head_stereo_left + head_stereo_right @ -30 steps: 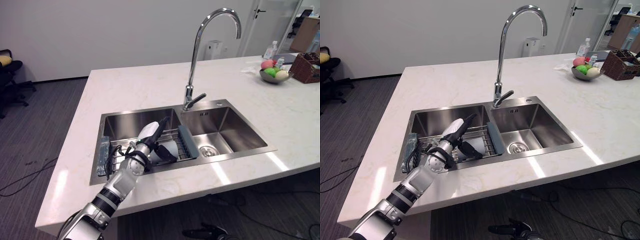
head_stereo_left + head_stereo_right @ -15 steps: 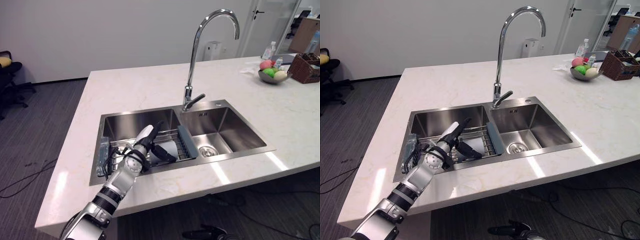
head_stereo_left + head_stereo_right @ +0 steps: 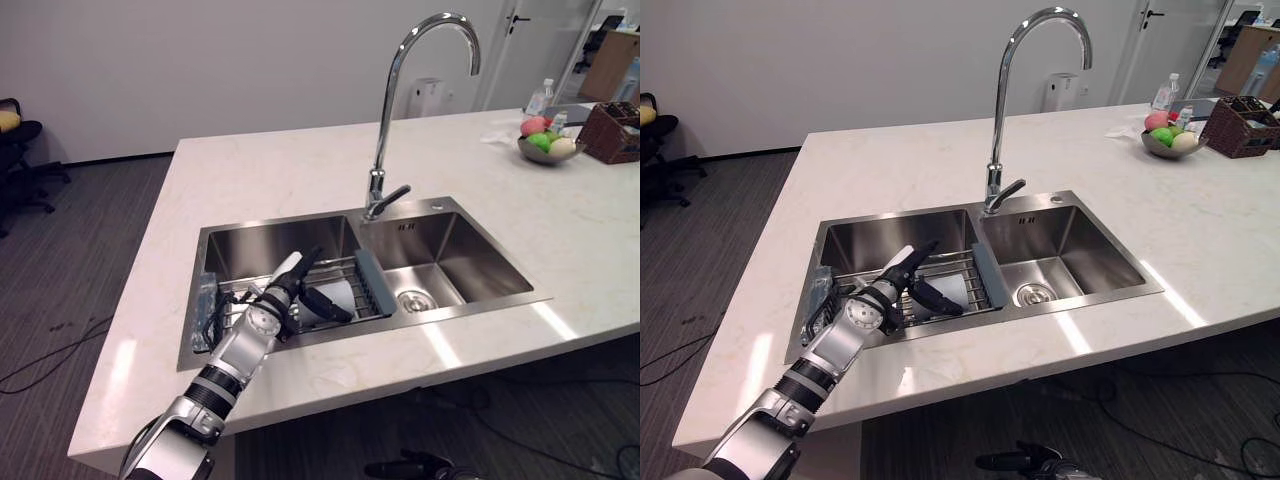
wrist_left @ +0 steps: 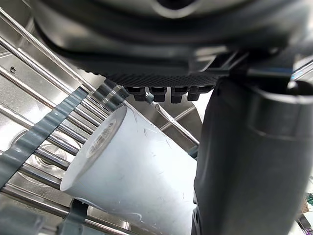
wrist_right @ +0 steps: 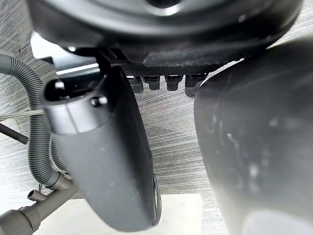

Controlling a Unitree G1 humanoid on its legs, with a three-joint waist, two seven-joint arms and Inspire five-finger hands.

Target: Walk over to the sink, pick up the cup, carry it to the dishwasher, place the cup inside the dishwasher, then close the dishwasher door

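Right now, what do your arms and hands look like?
The left arm is silver-grey, built of rounded segments with black bands, and black cables loop at its wrist. The left hand is dark with a white thumb cover. The right hand is dark and smooth.

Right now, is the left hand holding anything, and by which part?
Nothing gripped yet: the left hand is open around the side of the white cup lying on the steel wire rack in the sink.
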